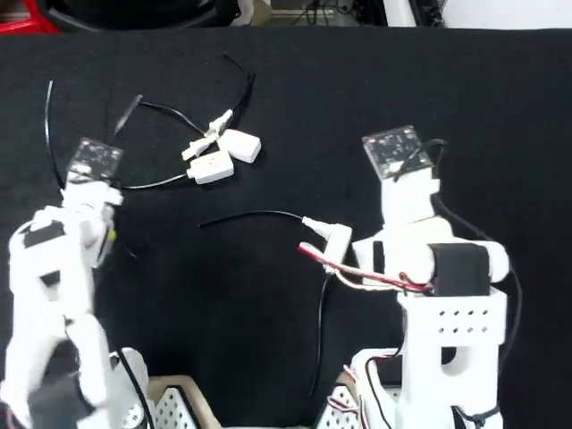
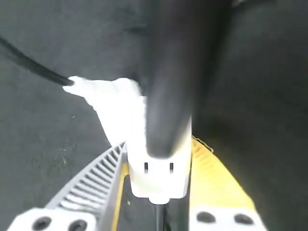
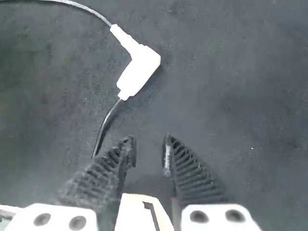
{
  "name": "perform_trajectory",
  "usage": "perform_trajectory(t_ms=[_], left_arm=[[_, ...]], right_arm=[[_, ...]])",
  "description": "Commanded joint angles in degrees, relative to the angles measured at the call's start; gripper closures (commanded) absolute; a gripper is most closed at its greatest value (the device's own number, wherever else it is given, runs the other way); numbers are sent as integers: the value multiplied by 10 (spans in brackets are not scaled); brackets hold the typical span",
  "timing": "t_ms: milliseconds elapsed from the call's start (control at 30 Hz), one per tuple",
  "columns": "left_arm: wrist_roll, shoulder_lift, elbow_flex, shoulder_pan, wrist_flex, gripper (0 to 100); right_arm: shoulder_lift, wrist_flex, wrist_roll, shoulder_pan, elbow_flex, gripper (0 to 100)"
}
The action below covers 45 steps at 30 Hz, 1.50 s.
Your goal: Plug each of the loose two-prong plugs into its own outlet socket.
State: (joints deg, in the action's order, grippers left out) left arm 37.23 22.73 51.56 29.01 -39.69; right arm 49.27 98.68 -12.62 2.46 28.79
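The left jaws pinch a white two-slot outlet socket point(image 2: 159, 175), and a white plug point(image 2: 108, 96) touches it. The right jaws are spread above the black surface point(image 3: 240, 72), near a white angled plug point(image 3: 139, 67). Two more socket blocks point(image 1: 213, 166) lie at 11 o'clock from the surface centre.

White shells are covering the left arm point(image 1: 49, 277) and right arm point(image 1: 416, 210); red wires point(image 1: 375, 279) are trailing beside the black motor point(image 1: 460, 268).

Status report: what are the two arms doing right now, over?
Left gripper shut on white two-slot outlet socket. Right gripper open, empty, white angled connector on black cord lying just ahead. That connector lies between the two grippers.
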Motion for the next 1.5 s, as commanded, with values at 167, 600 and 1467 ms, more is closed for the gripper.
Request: perform_trajectory(t_ms=[167,600,1467], left_arm=[[-68,-150,-250,29,-146,749],[-65,-28,-541,-172,-445,679],[7,-680,-971,-281,-380,679]], right_arm=[[-5,-3,-4,14,-2,855],[-13,-4,-5,13,-2,786],[-157,-76,-6,11,-3,786]])
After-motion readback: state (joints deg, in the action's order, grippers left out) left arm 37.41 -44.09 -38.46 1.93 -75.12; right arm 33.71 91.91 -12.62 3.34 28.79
